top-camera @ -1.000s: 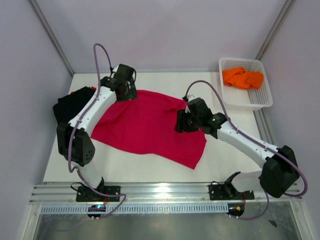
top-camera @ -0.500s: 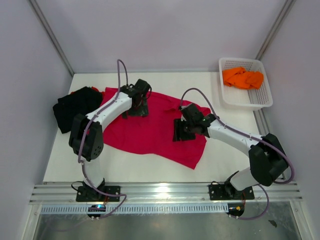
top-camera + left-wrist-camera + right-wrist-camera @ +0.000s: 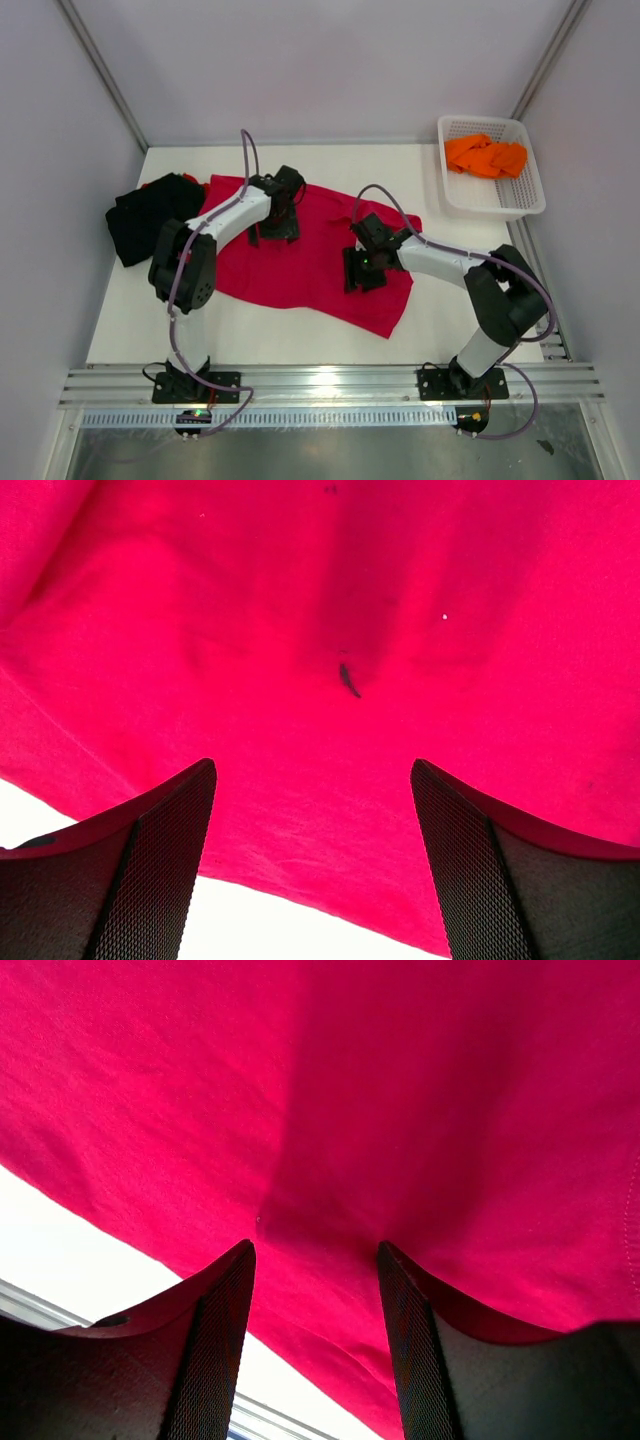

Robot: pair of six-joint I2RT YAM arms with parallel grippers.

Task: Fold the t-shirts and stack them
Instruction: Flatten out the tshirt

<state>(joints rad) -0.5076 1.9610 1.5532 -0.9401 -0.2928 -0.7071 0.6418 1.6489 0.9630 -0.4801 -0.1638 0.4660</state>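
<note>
Table (image 3: pixel 130 330): crimson t-shirt (image 3: pixel 300 265) is lying spread.
Left gripper (image 3: pixel 312 770), right gripper (image 3: pixel 315 1250): both hanging released over it.
Risk: you may be bunching it, pinching mid-cloth.

A: What is seen between the fingers (image 3: pixel 160 860) of the left end effector (image 3: pixel 312 770)?
B: Nothing is gripped; they are held wide apart over a crimson shirt (image 3: pixel 320 600), by which most of the view is filled.
A: Is anything noted on the cloth?
B: A small dark mark (image 3: pixel 347 680) is seen near the middle. White worktop (image 3: pixel 250 930) is shown past the lower hem.
</note>
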